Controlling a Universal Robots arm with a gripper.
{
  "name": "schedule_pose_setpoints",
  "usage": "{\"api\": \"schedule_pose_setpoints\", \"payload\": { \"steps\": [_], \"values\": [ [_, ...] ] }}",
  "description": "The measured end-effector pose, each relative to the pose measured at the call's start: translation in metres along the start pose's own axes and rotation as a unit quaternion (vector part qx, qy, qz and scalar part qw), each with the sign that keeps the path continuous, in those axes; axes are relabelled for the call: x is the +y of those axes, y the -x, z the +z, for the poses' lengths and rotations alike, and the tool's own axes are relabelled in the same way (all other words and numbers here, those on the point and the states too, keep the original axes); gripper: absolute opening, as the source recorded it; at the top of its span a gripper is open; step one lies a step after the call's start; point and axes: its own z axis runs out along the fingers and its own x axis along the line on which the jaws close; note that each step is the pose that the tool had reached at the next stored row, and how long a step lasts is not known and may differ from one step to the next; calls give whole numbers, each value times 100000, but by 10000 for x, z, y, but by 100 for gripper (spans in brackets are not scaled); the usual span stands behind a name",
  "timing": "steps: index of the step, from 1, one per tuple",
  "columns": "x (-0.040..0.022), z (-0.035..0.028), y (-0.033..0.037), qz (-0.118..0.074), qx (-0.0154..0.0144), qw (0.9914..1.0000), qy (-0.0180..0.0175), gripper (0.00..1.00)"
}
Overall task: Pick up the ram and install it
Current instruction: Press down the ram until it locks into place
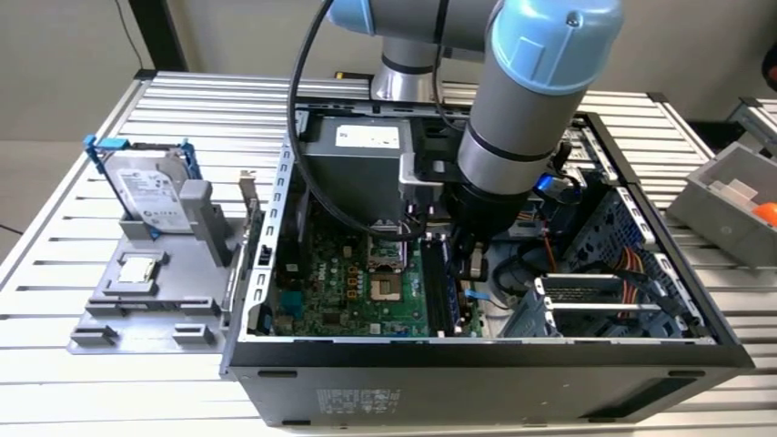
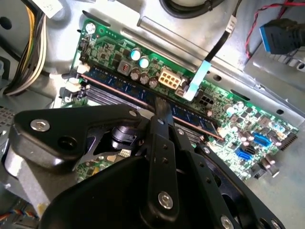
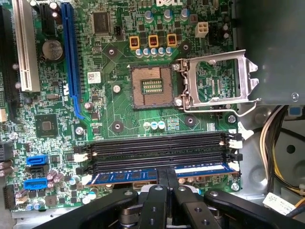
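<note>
Down inside the open computer case (image 1: 486, 364), above the green motherboard (image 3: 119, 114): gripper (image 3: 167, 177) closed narrowly on the ram (image 3: 143, 175), fingers (image 2: 162, 114) pinching its middle. Ram lying along the outermost black slot, beside three empty slots (image 3: 157, 150), near the open processor socket (image 3: 152, 86).
</note>
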Motion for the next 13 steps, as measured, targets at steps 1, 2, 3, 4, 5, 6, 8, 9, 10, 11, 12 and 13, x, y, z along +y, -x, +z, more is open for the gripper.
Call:
{"api": "schedule_pose_setpoints", "payload": {
  "steps": [1,2,3,4,5,6,8,9,10,11,12,13],
  "values": [
    [0,-13,0,-3,7,100000,0,0],
    [0,-25,1,-3,15,100000,7,0],
    [0,-39,1,-4,13,100000,27,0],
    [1,-56,2,-4,17,100000,47,0],
    [1,-69,2,-2,14,100000,72,0],
    [1,-77,2,-1,24,100000,106,0],
    [1,-93,3,0,47,100000,236,0],
    [1,-99,3,3,58,99999,328,0],
    [1,-102,4,7,69,99999,401,0],
    [2,-106,4,12,88,99999,441,0],
    [2,-111,3,16,117,99999,480,0],
    [2,-117,3,15,135,99999,527,0]
  ]
}}
